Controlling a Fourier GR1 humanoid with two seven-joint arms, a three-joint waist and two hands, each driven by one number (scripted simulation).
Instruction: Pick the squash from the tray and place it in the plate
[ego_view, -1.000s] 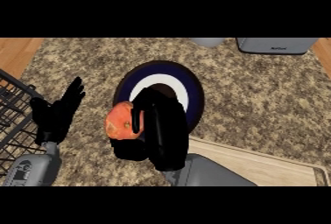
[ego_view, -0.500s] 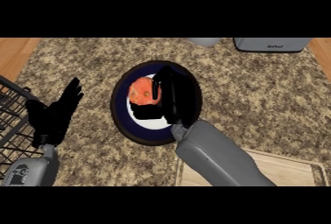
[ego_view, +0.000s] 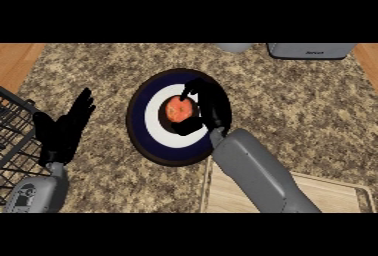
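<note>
The orange squash lies over the dark centre of the dark blue plate in the head view. My right hand is over the plate, fingers and thumb curled round the squash and hiding part of its top edge. My left hand rests open at the left, fingers up, beside the black wire basket. The wooden tray shows at the lower right, under my right forearm.
A black wire basket stands at the left edge. A grey appliance and a grey round object sit at the back edge of the speckled counter.
My right hand has carried the squash from the plate's left rim further onto its dark centre. The left hand has not moved.
</note>
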